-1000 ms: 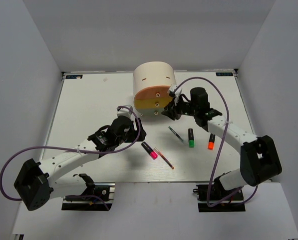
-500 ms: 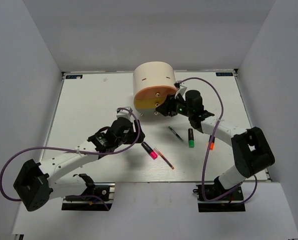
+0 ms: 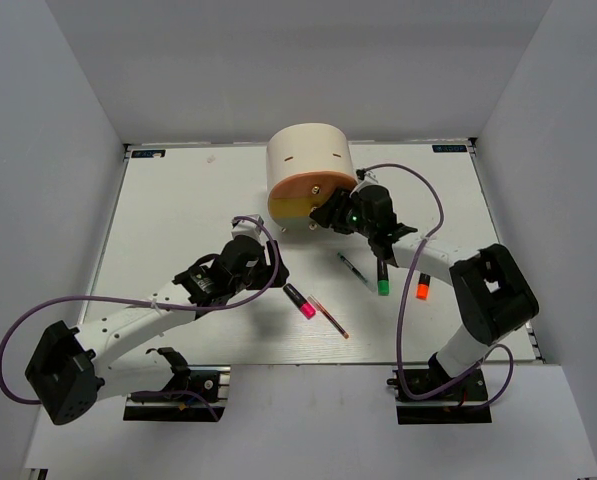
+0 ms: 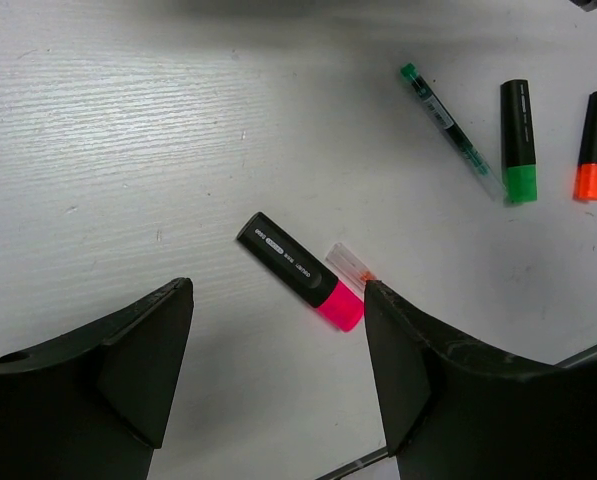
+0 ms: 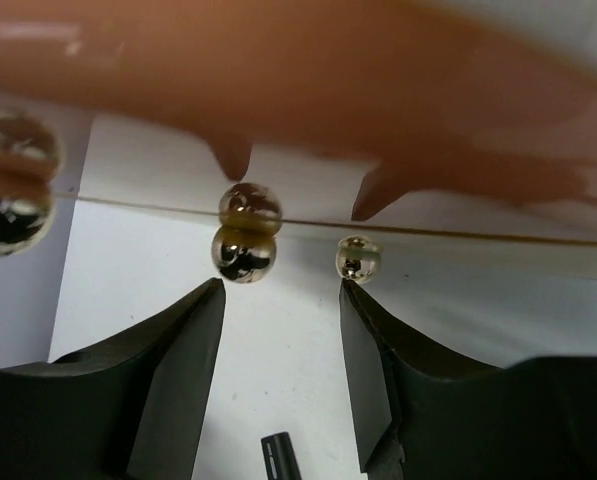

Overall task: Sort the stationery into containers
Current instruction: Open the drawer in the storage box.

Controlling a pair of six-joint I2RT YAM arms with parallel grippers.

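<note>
The cream cabinet (image 3: pixel 308 160) stands at the back centre; its orange drawer front (image 3: pixel 300 190) and yellow drawer front (image 3: pixel 290 210) face me. My right gripper (image 3: pixel 330 214) is close against that front, open and empty (image 5: pixel 281 300). Just ahead of its fingertips are two small gold knobs (image 5: pixel 244 250) (image 5: pixel 359 257) under the blurred orange front (image 5: pixel 308 90). My left gripper (image 3: pixel 268 266) hovers open (image 4: pixel 278 370) just short of the pink highlighter (image 4: pixel 300 271) (image 3: pixel 299 301). A red pen (image 3: pixel 330 317) lies beside it. A thin dark pen (image 4: pixel 450 118), a green highlighter (image 4: pixel 519 140) and an orange highlighter (image 4: pixel 594 145) lie farther right.
Grey walls close in the white table (image 3: pixel 178 210) on three sides. Purple cables loop from both arms over the table. A black tip (image 5: pixel 278 455) shows low between my right fingers.
My right gripper has turned and moved a little, still close to the cabinet's drawer fronts. The left gripper shifted slightly. The stationery has not moved.
</note>
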